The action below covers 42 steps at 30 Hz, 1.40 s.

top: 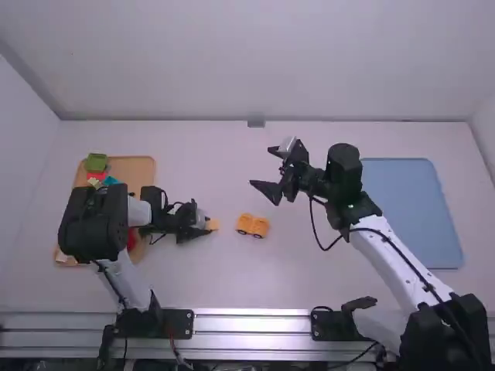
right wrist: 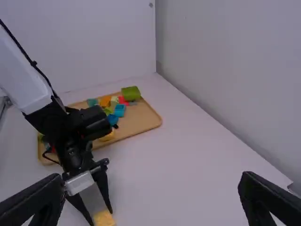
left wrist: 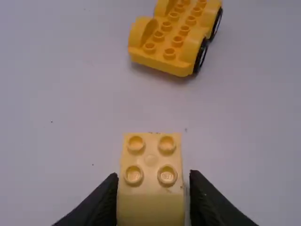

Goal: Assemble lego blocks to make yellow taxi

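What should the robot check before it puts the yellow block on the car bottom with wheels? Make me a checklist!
- Yellow block between the left gripper's fingers: ok.
- Block's bumps facing up, away from the table: ok.
- Bumps on the car bottom uncovered: ok.
- Block right above the car bottom: not ok, it's off to one side.
- Block lifted off the table: cannot tell.
- Right gripper clear of the car bottom: ok.
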Each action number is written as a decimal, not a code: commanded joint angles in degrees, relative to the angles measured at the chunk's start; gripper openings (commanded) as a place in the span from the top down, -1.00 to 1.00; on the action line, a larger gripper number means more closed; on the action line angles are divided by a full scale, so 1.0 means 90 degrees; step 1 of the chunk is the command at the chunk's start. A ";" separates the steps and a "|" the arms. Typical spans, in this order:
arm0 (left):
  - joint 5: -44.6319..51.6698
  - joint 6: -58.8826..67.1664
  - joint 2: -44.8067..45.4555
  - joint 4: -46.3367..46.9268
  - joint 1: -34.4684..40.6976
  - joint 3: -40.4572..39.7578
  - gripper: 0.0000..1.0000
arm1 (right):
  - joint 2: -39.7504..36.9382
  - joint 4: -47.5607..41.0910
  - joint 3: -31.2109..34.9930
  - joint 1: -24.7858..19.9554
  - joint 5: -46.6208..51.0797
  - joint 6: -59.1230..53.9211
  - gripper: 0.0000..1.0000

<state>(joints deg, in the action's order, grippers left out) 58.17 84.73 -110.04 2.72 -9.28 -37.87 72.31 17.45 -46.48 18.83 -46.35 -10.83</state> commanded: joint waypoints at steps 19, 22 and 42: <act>0.0155 0.0187 -0.0049 -0.0901 0.0078 0.0488 0.16 | 0.0002 0.0017 0.0036 0.0034 -0.0039 0.0034 -0.98; 0.0151 0.0182 -0.0049 -0.0930 0.0078 0.0481 0.25 | 0.0002 0.0017 0.0039 0.0051 -0.0041 0.0039 -0.98; 0.0610 -0.0814 0.0313 -0.1644 0.0476 0.0447 0.73 | 0.0000 -0.0573 0.0039 0.0002 -0.0036 -0.0566 -0.98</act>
<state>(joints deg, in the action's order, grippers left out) 58.63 77.71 -109.89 -12.60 -4.34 -34.13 72.31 13.32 -46.48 18.96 -46.30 -12.12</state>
